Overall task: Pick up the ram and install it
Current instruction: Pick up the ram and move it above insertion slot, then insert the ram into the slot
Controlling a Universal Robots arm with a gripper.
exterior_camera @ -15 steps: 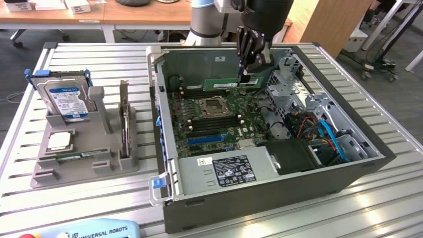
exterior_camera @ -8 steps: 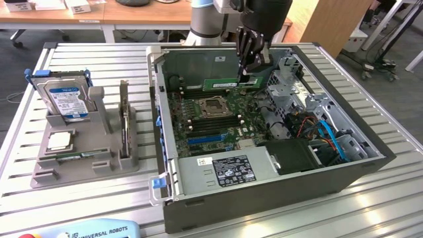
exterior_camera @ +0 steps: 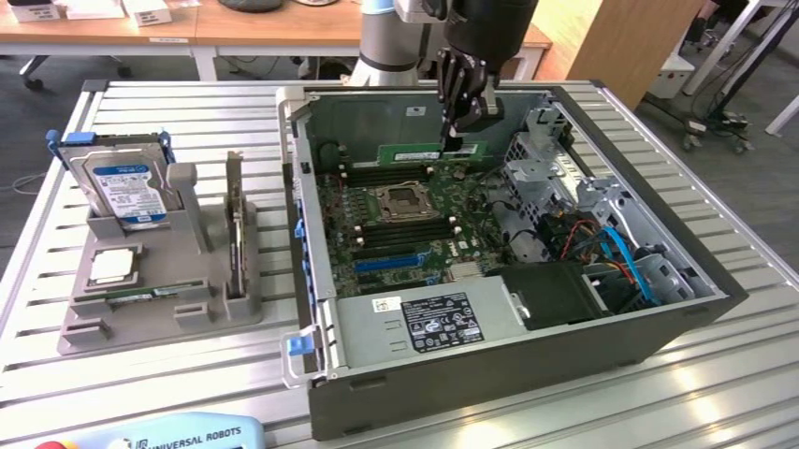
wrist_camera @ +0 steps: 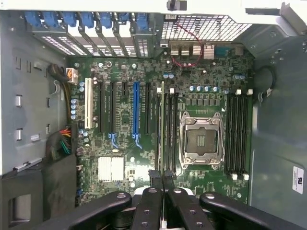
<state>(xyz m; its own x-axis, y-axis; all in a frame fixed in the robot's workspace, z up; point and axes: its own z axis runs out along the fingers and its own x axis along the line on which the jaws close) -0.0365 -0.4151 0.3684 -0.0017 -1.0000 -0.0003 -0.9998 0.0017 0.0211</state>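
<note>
While clamped on the ram [exterior_camera: 407,150] (a thin green stick, held on edge), the hand [exterior_camera: 455,142] hangs above the motherboard [exterior_camera: 365,217] inside the open computer case [exterior_camera: 500,374].

You have open room above the board [exterior_camera: 374,229]; the back wall [exterior_camera: 362,122] and drive cage [exterior_camera: 549,159] stand near the gripper [exterior_camera: 456,138].

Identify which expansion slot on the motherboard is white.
The white expansion slot at the end of the row; the other slots in the row are black, except one blue slot.
</note>
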